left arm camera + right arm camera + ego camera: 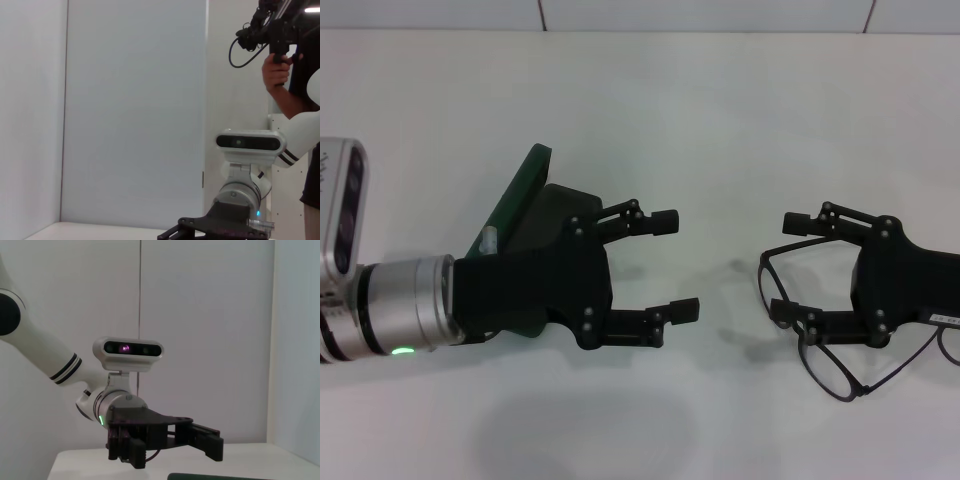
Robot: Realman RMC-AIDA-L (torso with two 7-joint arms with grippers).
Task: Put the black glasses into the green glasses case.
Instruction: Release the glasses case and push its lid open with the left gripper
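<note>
We see a plain white surface, unpatterned, with faint grey shadows on it. On it, the green glasses case is dark green, its lid edge a slightly brighter green. Over the case, the left pincer is matte black with small grey screw heads, its wrist brushed silver with a lit green dot. To the right of the case, the right pincer is the same matte black, and the black glasses beneath it are thin black with clear lenses.
</note>
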